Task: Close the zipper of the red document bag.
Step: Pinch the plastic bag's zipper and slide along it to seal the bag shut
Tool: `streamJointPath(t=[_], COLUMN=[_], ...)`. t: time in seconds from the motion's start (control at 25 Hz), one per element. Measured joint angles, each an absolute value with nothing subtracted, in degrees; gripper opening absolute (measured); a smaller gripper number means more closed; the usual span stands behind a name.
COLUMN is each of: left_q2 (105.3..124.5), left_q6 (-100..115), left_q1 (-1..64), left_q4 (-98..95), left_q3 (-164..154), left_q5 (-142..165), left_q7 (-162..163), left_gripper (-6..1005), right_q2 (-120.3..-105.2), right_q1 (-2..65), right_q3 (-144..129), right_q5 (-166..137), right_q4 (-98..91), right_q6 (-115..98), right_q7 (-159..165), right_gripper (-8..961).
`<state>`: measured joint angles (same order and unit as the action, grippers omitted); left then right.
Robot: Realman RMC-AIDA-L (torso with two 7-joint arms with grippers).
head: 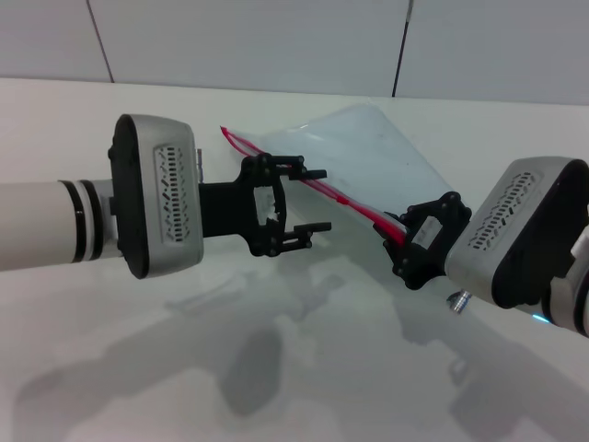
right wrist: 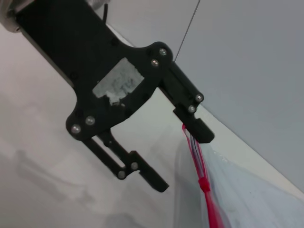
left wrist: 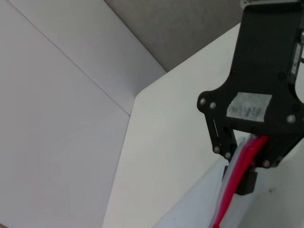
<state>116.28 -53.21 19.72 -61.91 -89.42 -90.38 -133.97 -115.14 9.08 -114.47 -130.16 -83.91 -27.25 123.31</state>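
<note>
Left gripper (head: 308, 200) stands with its fingers spread wide above the white table (head: 304, 368), gripping nothing; its upper finger lies against or just beside the zipper (head: 317, 187), a thin red strip along the near long edge of the red document bag (head: 377, 157), though contact cannot be confirmed. Right gripper (head: 402, 241) is closed on the other end of that red strip; seen from the left wrist, the strip runs straight up into its clamped fingers. The bag, a pale translucent pouch, is held up by the right gripper over the table between the two arms, its free corner reaching toward the back wall (head: 276, 37).

Step in hand, by judgement: the right arm anchors one end of the zipper while the left arm is placed to take the slider. A small thickening on the red strip (right wrist: 203, 183) in the right wrist view may be that slider, but this is uncertain. The next move calls for the left fingers to close on the slider and draw it along the strip, with the right hold kept firm so the bag edge stays taut.
</note>
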Motion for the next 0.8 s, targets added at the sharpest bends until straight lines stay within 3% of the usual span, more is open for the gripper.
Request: streamJointPath(t=[0.64,0.8], left_q2=[116.45,116.46], left_q6=[-52.5,-52.4], left_q1=[21.2,22.1], left_q4=[-58.2,-56.6], left_q3=[-89.9,-90.1], left_q5=[-95.5,-95.6], left_q7=[-140.9,-142.1], left_gripper=[587,548], right_q2=[-115.13,-115.13], right_q1=[9.4,9.4], right_q3=[-114.4,-114.5], right_q5=[-130.2,-130.2], right_q4=[-83.8,-83.8], right_q6=[-27.2,-27.2], right_q7=[123.3,123.3], right_gripper=[52,52])
